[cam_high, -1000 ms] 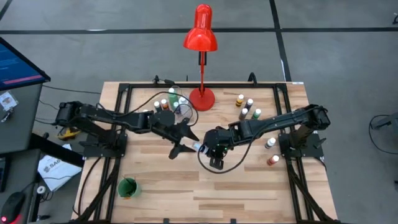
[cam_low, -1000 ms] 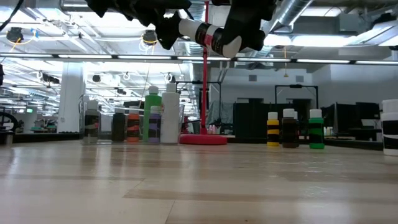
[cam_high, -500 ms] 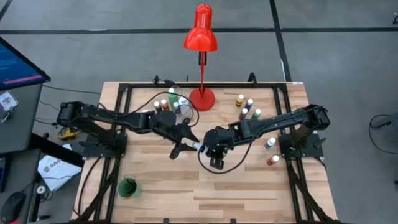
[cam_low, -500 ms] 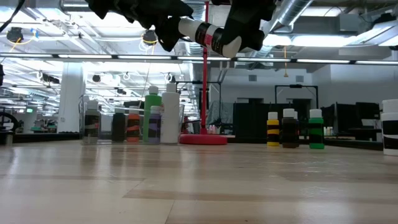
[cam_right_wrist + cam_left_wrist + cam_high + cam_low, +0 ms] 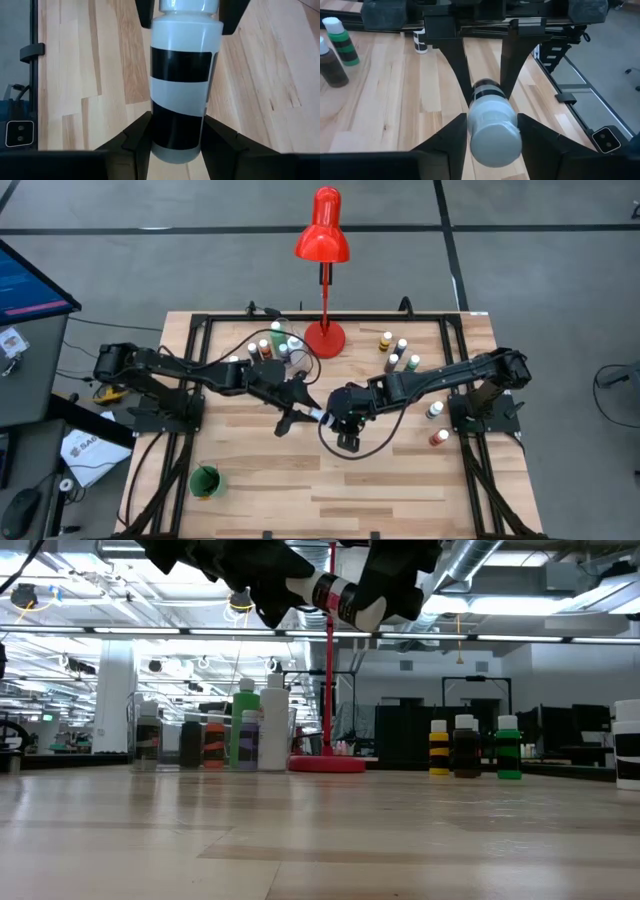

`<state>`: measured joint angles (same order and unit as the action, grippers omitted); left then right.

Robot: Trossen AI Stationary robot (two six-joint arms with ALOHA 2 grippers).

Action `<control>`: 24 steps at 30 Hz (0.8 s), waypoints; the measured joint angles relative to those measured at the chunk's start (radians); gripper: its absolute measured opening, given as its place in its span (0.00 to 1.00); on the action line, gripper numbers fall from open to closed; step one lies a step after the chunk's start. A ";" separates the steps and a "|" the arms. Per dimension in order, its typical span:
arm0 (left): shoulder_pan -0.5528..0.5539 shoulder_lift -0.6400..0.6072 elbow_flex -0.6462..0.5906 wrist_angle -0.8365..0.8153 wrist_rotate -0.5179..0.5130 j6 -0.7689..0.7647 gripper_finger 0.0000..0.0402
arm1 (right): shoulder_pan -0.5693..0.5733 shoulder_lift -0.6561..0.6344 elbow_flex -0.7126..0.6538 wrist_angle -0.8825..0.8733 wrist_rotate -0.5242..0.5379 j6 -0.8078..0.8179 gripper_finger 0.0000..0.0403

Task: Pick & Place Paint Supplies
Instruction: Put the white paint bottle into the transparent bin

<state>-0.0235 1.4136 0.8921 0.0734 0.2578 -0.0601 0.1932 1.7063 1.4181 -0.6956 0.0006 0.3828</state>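
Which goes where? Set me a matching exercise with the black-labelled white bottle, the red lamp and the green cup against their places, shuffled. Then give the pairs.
Things:
1. white bottle
2. red lamp
3. green cup

Places:
A. alone on the left arm's side, far from the lamp
B. off the table, in the right gripper
C. standing at the table's far edge, between two bottle clusters

Pairs: 1-B, 2-C, 3-A

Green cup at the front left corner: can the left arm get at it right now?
Probably not yet: the left gripper has its fingers around the cap of the white bottle that the right gripper holds in mid-air. The green cup itself stands unobstructed.
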 joint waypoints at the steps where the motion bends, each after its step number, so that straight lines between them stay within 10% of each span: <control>1: 0.000 0.000 0.000 0.001 0.000 0.000 0.36 | 0.000 0.000 0.000 0.000 0.000 0.000 0.34; 24: 0.000 -0.055 0.000 -0.015 -0.071 -0.079 0.26 | 0.006 -0.041 0.001 -0.039 -0.002 0.015 0.62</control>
<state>-0.0231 1.3584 0.8925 0.0579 0.1872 -0.1393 0.1994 1.6658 1.4187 -0.7351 -0.0019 0.3974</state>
